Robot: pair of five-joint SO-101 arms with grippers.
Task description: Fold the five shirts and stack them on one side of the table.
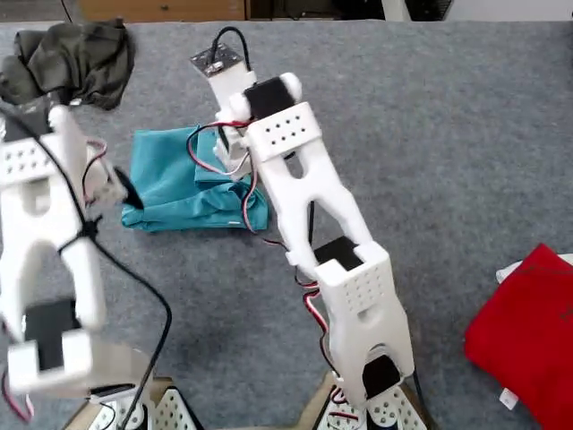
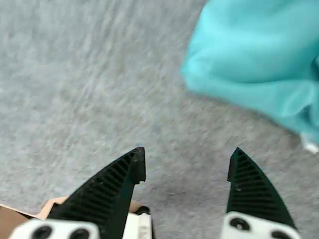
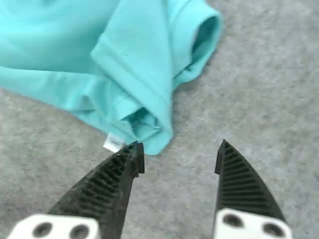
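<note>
While we hold both jaws wide, our left gripper (image 2: 189,152) hovers just beside the teal shirt (image 2: 259,55), our right gripper (image 3: 180,144) over its corner on the grey table (image 1: 430,134).

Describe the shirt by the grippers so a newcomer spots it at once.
On the grey table, look left of centre in the high view. The teal shirt lies there partly folded, with the open right gripper at its edge. Its neighbours differ: the dark green shirt is crumpled in the far left corner, the red shirt lies at the right edge.
</note>
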